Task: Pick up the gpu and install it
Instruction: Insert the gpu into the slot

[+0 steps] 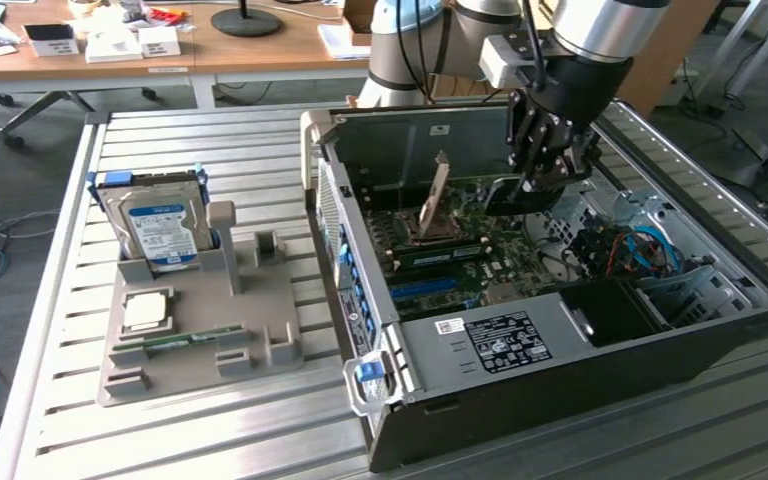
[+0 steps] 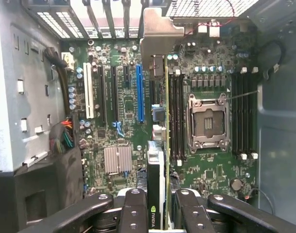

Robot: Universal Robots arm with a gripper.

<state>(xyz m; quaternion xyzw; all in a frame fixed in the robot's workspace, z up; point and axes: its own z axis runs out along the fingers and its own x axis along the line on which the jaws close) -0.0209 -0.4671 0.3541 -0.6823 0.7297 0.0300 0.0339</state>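
Observation:
The gpu (image 2: 156, 162) shows edge-on in the wrist view, a thin card with a black cooler face and a silver bracket (image 2: 160, 29) at its far end. My gripper (image 2: 160, 206) is shut on it, one finger on each face. It hangs over the green motherboard (image 2: 113, 87), just beside the long blue slot (image 2: 139, 92) and short of the black memory slots (image 2: 174, 111). In the exterior view the gripper (image 1: 544, 175) reaches down into the open computer case (image 1: 558, 360), with the dark gpu (image 1: 515, 196) under its fingers.
An empty CPU socket (image 2: 207, 121) lies past the memory slots. A power supply (image 1: 504, 342) fills the case's near end. On the exterior view's left, a grey fixture (image 1: 224, 330) holds a silver hard drive (image 1: 160, 228), a CPU chip (image 1: 144, 310) and a memory stick (image 1: 184, 341).

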